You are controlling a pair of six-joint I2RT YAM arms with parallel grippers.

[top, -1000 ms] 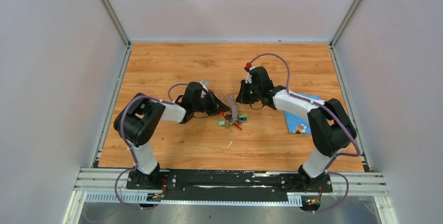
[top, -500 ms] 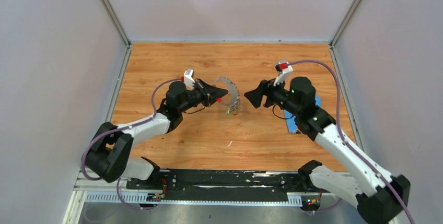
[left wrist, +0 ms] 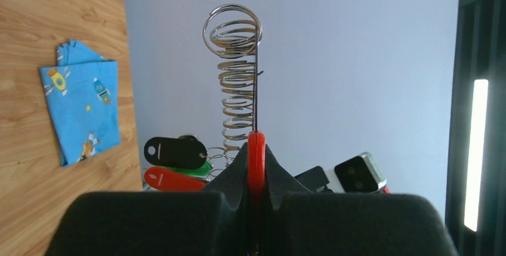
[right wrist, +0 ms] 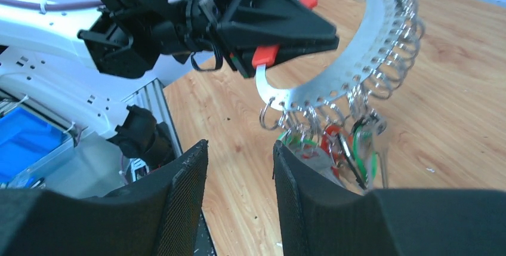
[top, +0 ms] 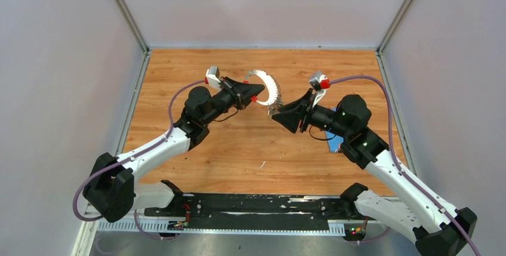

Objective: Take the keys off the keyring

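Observation:
My left gripper (top: 258, 92) is shut on the curved part (left wrist: 256, 159) of the keyring (top: 271, 89) and holds it up in the air above the table. The keyring is a silvery arc lined with small split rings (right wrist: 376, 47). The keys (right wrist: 340, 142), with green, red and black tags, hang in a bunch from its lower end; they also show in the left wrist view (left wrist: 176, 163). My right gripper (top: 277, 116) is open and empty, just right of and below the hanging keys, its jaws apart in the right wrist view (right wrist: 238, 166).
A folded blue cloth (left wrist: 80, 104) with small prints lies on the wooden table (top: 238, 148) at the right, partly hidden behind my right arm (top: 334, 145). White walls enclose the table on three sides.
My left gripper has lifted the keyring off the table and carried it up and back. My right arm swung out, rose, and now points its open gripper at the hanging keys.

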